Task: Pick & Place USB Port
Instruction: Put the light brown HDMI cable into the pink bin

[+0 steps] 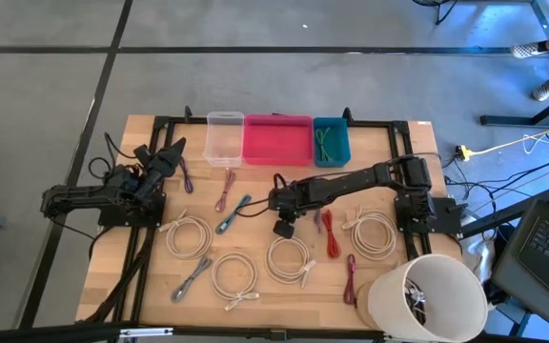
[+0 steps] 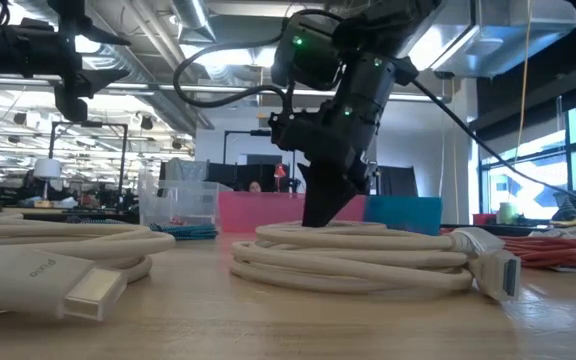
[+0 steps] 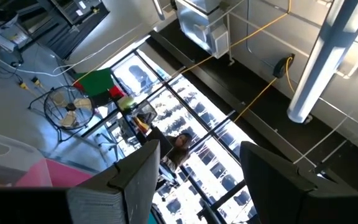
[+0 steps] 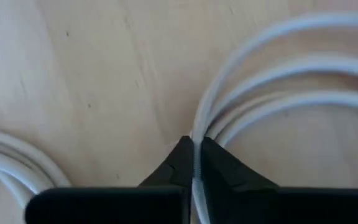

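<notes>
**Right gripper pinches a strand of a white cable coil**

At the table's left side the left gripper (image 1: 170, 152) waits, raised and pointing toward the far edge, its two fingers spread wide with nothing between them. Just beside it lies a purple cable (image 1: 186, 174). Along the far edge stand three bins in a row: a clear bin (image 1: 224, 138), a pink bin (image 1: 276, 141) and a teal bin (image 1: 331, 142), the teal one holding a green cable.

Several white coils are spread over the wooden table (image 1: 151, 272). In the low view a white plug (image 2: 78, 288) in the near left foreground bears faint grey lettering too blurred to read.

Near the table's middle the right gripper (image 4: 196, 163) is down at the tabletop, its fingers closed on a single strand of a white cable coil (image 1: 288, 257), at the coil's far rim. The coil rests on the wood, its white connector (image 2: 491, 268) lying at one side.

To the right lie a red cable (image 1: 331, 236), another white coil (image 1: 375, 233) and a white bucket (image 1: 427, 297) at the near right corner.
</notes>
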